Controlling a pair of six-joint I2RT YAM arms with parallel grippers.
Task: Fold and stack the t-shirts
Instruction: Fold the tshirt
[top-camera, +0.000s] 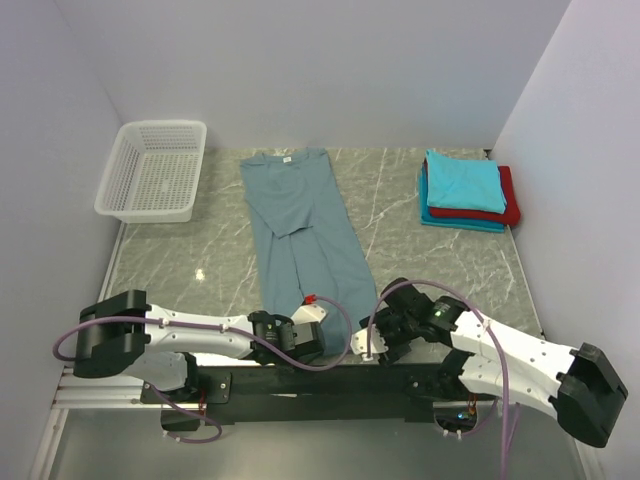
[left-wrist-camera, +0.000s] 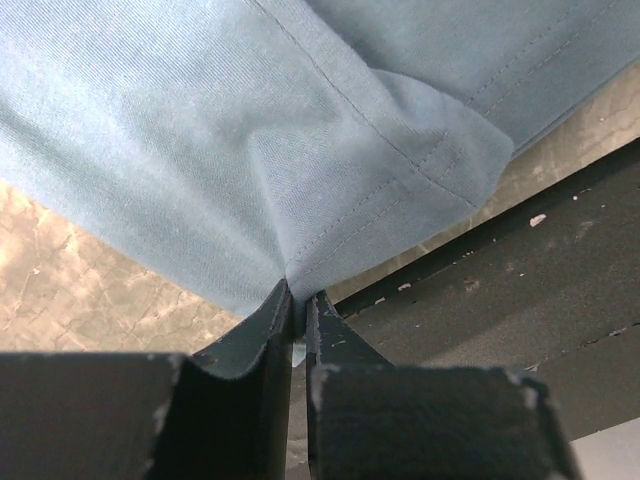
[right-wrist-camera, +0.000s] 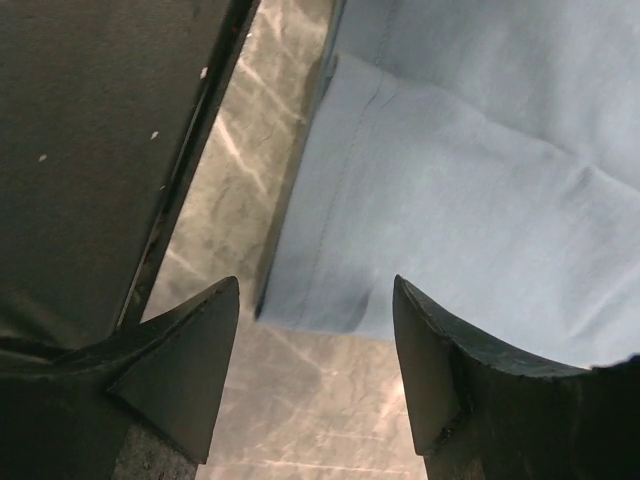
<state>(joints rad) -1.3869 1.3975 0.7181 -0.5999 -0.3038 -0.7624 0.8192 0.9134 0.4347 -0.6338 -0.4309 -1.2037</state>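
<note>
A long dusty grey-blue t-shirt (top-camera: 300, 225) lies folded lengthwise down the middle of the marble table, neck label at the far end. My left gripper (top-camera: 311, 307) is at its near hem. In the left wrist view that gripper (left-wrist-camera: 300, 296) is shut on a pinch of the shirt's hem (left-wrist-camera: 300, 130), and the cloth puckers up into the jaws. My right gripper (top-camera: 357, 340) is at the near right corner of the hem. It stands open (right-wrist-camera: 315, 286), with the shirt's corner (right-wrist-camera: 470, 220) just ahead of the fingertips, untouched. A folded stack with turquoise (top-camera: 462, 180) on top, then red (top-camera: 505, 205) and teal (top-camera: 460, 222), sits at the back right.
A white mesh basket (top-camera: 155, 170) stands at the back left against the wall. The black mounting rail (left-wrist-camera: 520, 290) (right-wrist-camera: 90, 150) runs along the table's near edge, right beside both grippers. White walls close in the table on three sides.
</note>
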